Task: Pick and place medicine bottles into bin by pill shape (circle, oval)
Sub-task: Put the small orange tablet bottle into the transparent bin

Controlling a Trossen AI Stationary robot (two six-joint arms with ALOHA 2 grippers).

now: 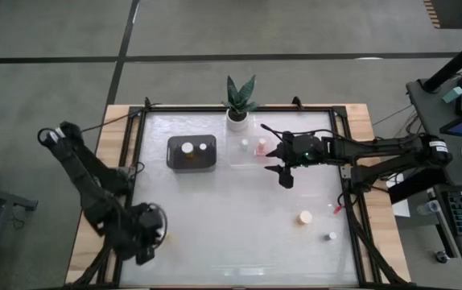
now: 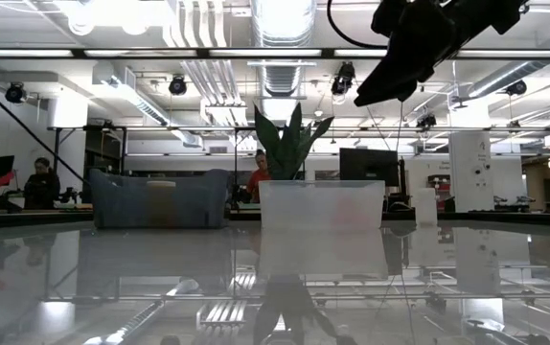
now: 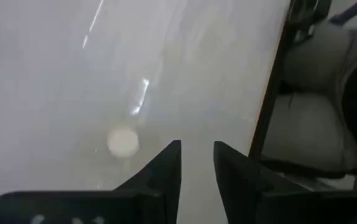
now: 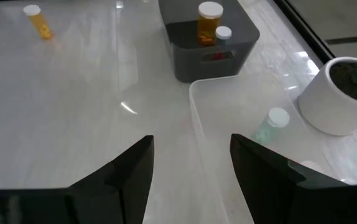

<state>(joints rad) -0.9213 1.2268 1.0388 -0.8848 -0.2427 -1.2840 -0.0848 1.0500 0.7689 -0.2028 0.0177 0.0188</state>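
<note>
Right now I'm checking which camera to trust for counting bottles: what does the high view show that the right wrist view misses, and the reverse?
Only the high view shows the left gripper moving at the table's near-left corner and two loose bottles near the right edge. Only the right wrist view shows an amber bottle standing far off on the table. Both show the dark bin with two bottles, the clear bin, the potted plant and the open right gripper.
</note>
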